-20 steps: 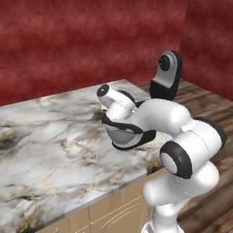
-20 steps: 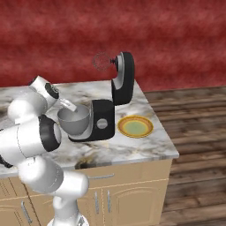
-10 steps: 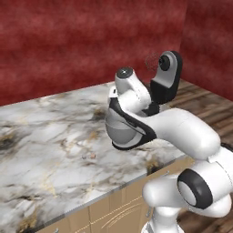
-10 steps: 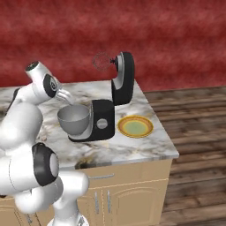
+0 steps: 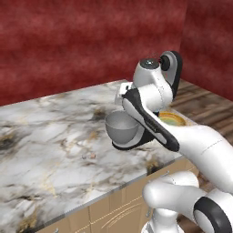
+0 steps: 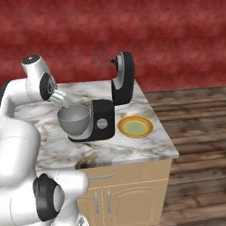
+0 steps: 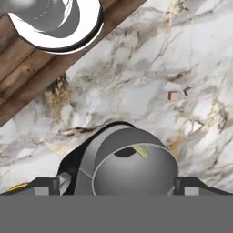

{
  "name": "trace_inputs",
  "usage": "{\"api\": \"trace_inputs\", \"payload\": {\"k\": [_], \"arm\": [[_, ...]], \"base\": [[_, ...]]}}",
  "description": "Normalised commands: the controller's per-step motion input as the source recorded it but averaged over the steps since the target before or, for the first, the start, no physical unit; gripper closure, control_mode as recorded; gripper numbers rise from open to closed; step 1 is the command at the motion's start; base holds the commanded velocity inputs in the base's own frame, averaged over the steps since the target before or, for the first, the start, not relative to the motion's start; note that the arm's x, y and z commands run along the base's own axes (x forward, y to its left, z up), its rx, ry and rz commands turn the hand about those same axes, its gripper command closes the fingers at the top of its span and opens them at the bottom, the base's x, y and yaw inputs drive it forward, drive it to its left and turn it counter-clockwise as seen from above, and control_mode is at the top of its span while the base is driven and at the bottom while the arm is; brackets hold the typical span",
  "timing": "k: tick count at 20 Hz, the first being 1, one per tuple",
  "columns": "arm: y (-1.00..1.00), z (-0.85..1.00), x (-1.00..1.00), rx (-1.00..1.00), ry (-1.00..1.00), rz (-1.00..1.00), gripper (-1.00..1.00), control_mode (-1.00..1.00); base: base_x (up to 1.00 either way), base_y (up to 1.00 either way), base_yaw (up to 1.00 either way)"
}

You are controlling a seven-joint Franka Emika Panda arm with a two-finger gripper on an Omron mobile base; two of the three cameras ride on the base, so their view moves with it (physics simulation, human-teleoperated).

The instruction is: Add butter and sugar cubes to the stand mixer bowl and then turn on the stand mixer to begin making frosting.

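Gripper (image 7: 116, 186) above stand mixer bowl (image 7: 132, 170), jaws spread wide, holding nothing. Bowl seated on stand mixer (image 6: 112, 110) base, yellow stick inside. Sugar cubes (image 7: 173, 95) on marble counter (image 5: 41, 136) nr bowl.

Over the last second the arm has swung up and forward: its wrist, low over the stand mixer bowl (image 5: 122, 127) a second ago, now stands high above the bowl, close in front of the tilted-back head of the stand mixer (image 6: 122, 78). The gripper (image 6: 62, 99) has come to hang just above the bowl's rim, jaws spread wide and holding nothing. In the left base view the bowl's rim and the plate now show, which the arm covered before.
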Motion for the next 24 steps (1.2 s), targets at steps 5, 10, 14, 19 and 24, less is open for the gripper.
{"api": "trace_inputs", "payload": {"k": [5,10,14,19,24], "arm": [[0.00,0.01,-0.83,0.20,0.05,0.03,-1.00,-1.00],[0.07,0.01,-0.67,0.13,0.08,0.00,-1.00,-1.00],[0.24,-0.01,-0.48,0.00,0.03,0.00,-1.00,-1.00],[0.45,-0.02,-0.14,-0.09,0.03,0.05,-1.00,-1.00],[0.38,-0.22,0.00,-0.11,0.02,0.06,-1.00,-1.00]], "base": [[0.00,0.00,0.00],[0.00,0.00,0.00],[0.00,0.00,0.00],[0.00,0.00,0.00],[0.00,0.00,0.00]]}}
